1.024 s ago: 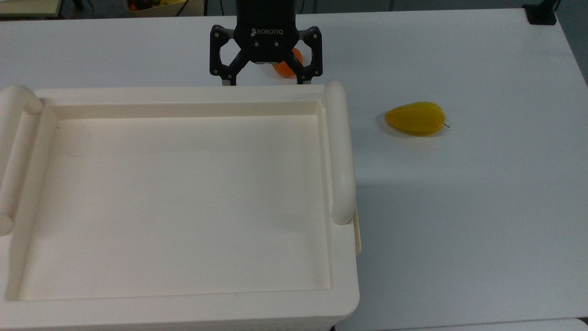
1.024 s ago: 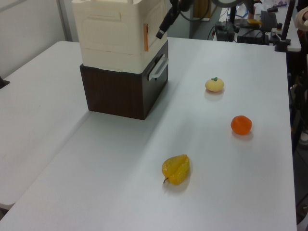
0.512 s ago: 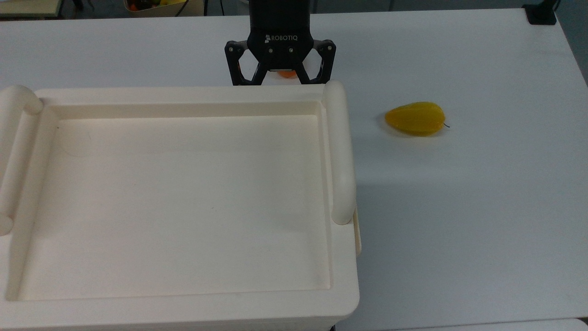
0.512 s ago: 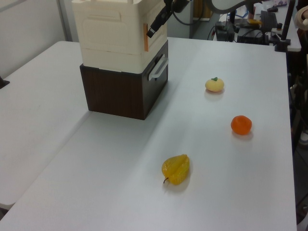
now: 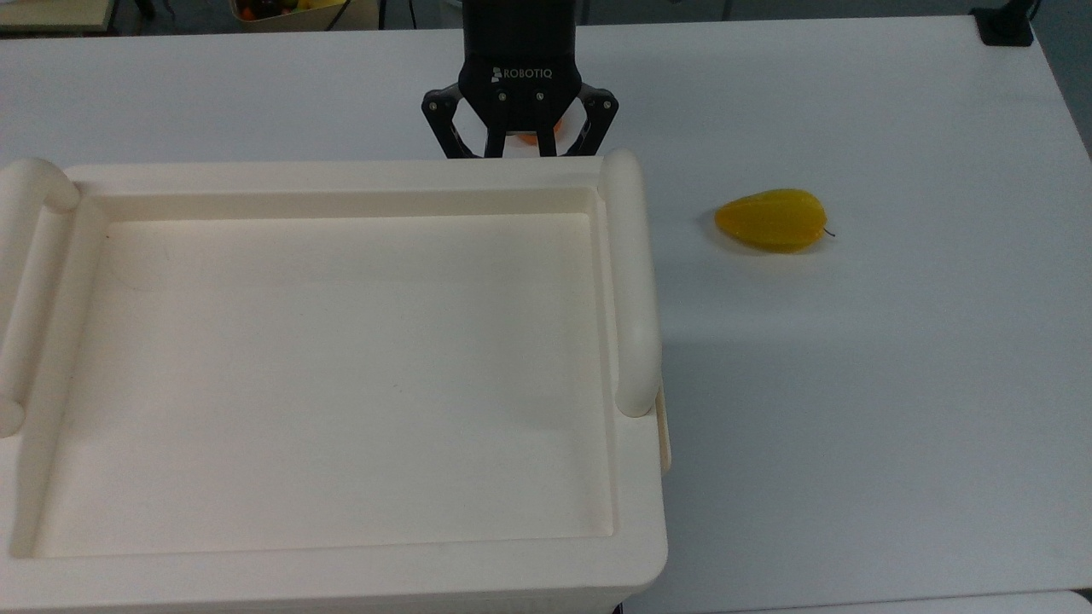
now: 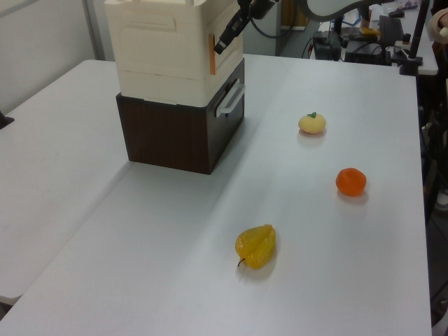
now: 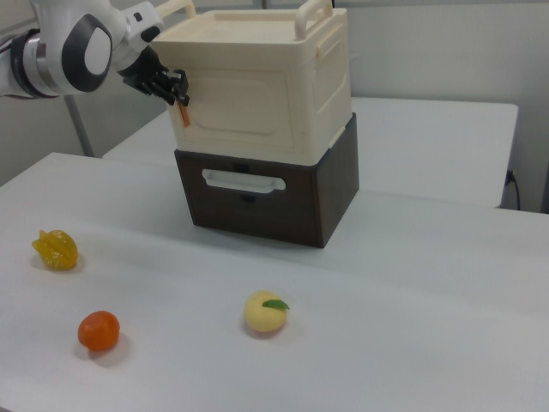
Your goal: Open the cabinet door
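Observation:
The cream cabinet (image 7: 283, 77) stands on a dark brown drawer unit (image 7: 330, 202). Its recessed top (image 5: 341, 375) faces the top view. The cabinet door (image 7: 244, 107) is the front panel in the right view and lies flush and closed. A small orange tab (image 7: 183, 112) sticks out at the door's edge on the right view's left, and the same orange tab (image 6: 211, 54) shows on the cabinet's corner. My gripper (image 7: 177, 93) is at that tab with its fingers drawn in around it. From above, the gripper (image 5: 520, 149) dips behind the cabinet's far rim.
The drawer unit has a white handle (image 7: 243, 180). On the white table (image 6: 329, 266) lie a yellow fruit (image 6: 256, 246), an orange (image 6: 351, 181) and a pale round fruit (image 6: 311, 123). Tubular handles (image 5: 630, 281) line the cabinet's sides.
The gripper moved toward the top view's right and down behind the cabinet's far rim, and its fingers went from wide open to drawn in at the orange tab. The door has not moved.

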`<control>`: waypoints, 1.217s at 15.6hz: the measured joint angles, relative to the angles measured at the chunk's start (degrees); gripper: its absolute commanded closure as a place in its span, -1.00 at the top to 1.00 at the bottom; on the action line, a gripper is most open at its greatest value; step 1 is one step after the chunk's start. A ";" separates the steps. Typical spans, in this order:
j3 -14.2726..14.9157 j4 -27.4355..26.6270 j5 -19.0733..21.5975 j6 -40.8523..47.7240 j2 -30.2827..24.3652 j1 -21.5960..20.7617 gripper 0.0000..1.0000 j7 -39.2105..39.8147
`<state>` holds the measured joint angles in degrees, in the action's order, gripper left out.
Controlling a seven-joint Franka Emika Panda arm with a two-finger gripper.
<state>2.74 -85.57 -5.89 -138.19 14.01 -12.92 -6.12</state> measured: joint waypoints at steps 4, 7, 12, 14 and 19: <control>0.00 0.01 -0.28 0.00 0.10 0.00 -0.31 0.00; -0.04 0.06 -0.28 -0.21 0.17 0.00 -0.31 0.01; -0.60 0.00 -0.29 -4.42 0.75 -0.01 -0.30 0.01; -0.60 0.01 -0.29 -4.43 0.79 0.01 -0.44 0.01; -0.59 -0.01 -0.48 -4.42 0.77 0.16 -0.78 0.01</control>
<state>2.15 -85.58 -6.36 -142.61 14.78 -12.76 -6.11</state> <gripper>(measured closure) 0.736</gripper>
